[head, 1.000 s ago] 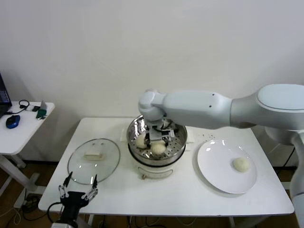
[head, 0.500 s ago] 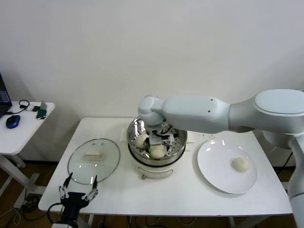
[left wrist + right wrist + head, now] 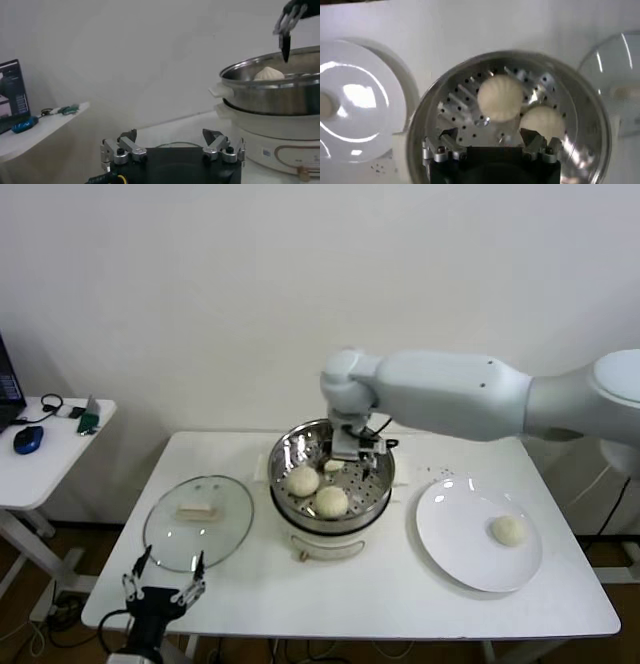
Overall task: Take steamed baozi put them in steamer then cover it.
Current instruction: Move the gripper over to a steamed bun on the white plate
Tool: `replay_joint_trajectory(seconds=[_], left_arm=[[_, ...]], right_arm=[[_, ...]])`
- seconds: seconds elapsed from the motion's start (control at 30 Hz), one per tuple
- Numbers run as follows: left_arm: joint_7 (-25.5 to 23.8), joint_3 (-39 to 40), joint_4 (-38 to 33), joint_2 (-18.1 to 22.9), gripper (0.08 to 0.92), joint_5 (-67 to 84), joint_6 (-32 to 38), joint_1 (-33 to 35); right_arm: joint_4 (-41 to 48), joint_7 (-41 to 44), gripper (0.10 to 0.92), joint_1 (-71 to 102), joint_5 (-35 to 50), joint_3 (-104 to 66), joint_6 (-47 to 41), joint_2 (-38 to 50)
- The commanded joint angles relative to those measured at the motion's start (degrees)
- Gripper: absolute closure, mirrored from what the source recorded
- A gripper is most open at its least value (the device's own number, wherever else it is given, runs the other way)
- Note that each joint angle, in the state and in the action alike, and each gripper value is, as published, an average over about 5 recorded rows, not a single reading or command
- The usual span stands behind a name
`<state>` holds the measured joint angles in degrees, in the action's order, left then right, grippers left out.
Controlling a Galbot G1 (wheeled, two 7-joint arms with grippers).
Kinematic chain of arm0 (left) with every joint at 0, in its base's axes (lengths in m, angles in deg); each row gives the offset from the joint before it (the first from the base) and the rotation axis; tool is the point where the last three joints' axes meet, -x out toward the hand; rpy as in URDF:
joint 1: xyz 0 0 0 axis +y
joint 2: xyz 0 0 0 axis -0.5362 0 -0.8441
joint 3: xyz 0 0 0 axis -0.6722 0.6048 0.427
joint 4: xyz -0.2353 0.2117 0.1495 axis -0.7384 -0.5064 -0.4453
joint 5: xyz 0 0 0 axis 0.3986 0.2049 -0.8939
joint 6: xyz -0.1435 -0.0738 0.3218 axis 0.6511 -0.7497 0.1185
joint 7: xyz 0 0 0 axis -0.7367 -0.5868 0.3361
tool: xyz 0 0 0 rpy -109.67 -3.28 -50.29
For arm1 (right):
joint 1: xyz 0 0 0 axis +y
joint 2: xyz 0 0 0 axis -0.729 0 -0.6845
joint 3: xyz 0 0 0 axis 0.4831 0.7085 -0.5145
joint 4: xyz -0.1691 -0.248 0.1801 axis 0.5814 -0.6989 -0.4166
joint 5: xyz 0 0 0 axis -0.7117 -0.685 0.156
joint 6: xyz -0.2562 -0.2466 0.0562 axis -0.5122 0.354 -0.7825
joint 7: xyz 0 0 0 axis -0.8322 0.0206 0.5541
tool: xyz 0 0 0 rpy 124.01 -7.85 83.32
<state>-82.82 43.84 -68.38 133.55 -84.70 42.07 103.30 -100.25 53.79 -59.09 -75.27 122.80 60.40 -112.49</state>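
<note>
Right gripper (image 3: 357,446), jaws wide and empty, over the steamer (image 3: 377,488); last baozi (image 3: 507,529) on plate (image 3: 455,549) at 4 o'clock.

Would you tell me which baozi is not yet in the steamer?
The lone baozi on the white plate; the others sit inside the steamer.

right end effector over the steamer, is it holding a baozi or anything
Nothing is held. The right end effector hangs open and empty above the steamer; the baozi lie loose on its floor. The left end effector, by the table's front edge, is empty too.
</note>
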Motion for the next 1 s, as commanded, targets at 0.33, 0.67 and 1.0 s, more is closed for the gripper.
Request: replay_joint_trajectory(seconds=[0.33,0.67,1.0], left_arm=[[-0.3,0.5,0.3,0.6,0.177,0.5,-1.8,-2.8],[-0.5,0.3,0.5,1.4,0.177,0.8,-2.6,-4.3],[-0.4,0.5,-0.3,2.1,0.177,-0.1,-3.2,-3.9]], right_arm=[[-6.2,-12.5,0.203,-1.6,21.6,6.5,-36.3,35.5],[1.1,-7.8,0.203,25.7,5.8,-14.9,-33.3,43.8],[9.4,-4.3,0.203,37.5,0.7,-24.7,-28.9,41.7]])
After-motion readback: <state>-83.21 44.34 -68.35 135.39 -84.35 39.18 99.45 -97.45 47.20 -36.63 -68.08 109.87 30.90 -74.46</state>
